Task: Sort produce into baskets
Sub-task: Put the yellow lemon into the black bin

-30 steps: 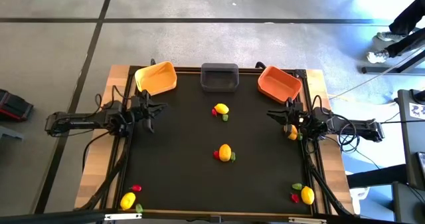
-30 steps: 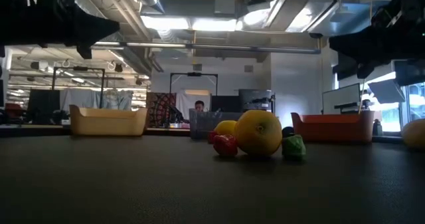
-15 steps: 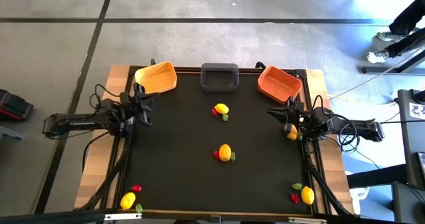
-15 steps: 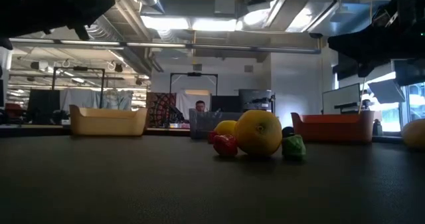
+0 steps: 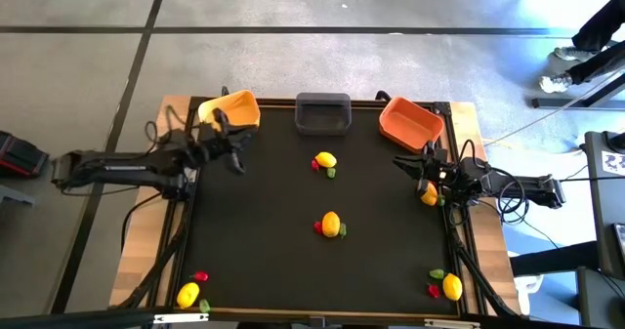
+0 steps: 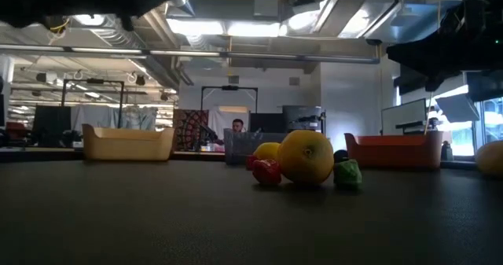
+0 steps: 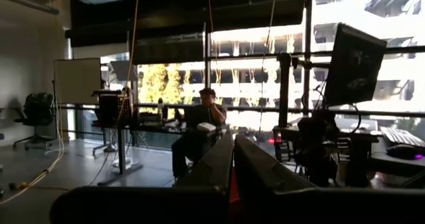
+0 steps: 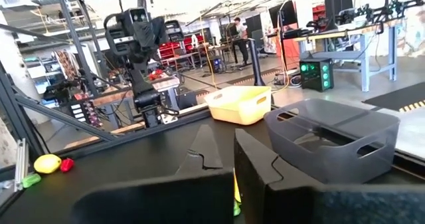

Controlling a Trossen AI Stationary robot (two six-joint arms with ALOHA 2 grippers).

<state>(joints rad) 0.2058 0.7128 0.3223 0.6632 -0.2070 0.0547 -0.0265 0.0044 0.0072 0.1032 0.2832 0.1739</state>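
Three baskets stand along the far edge: yellow-orange [image 5: 229, 114], dark grey [image 5: 322, 112] and orange [image 5: 410, 122]. Lemon-like fruits with small red and green pieces lie on the black mat at the middle [image 5: 332, 224], farther back [image 5: 325, 160], front left [image 5: 187, 293] and front right [image 5: 451, 287]. My left gripper [image 5: 237, 151] is raised just in front of the yellow-orange basket, its fingers shut and empty. My right gripper [image 5: 402, 166] is shut and empty, raised in front of the orange basket. A lemon [image 5: 430, 194] lies on the mat under it. My left gripper holds nothing between its two fingers. The fingers lie about level, high above the mat.
Bare wood shows at the mat's left [image 5: 146, 251] and right [image 5: 479, 222] sides. Cables run along both. In the low view the middle lemon [image 6: 306, 157] stands between a red piece [image 6: 266, 171] and a green one [image 6: 347, 174]. A person sits in the room beyond.
My left gripper has risen. It went first a little toward the table's left edge, then toward the right and the far edge. It is now beside the yellow-orange basket's front.
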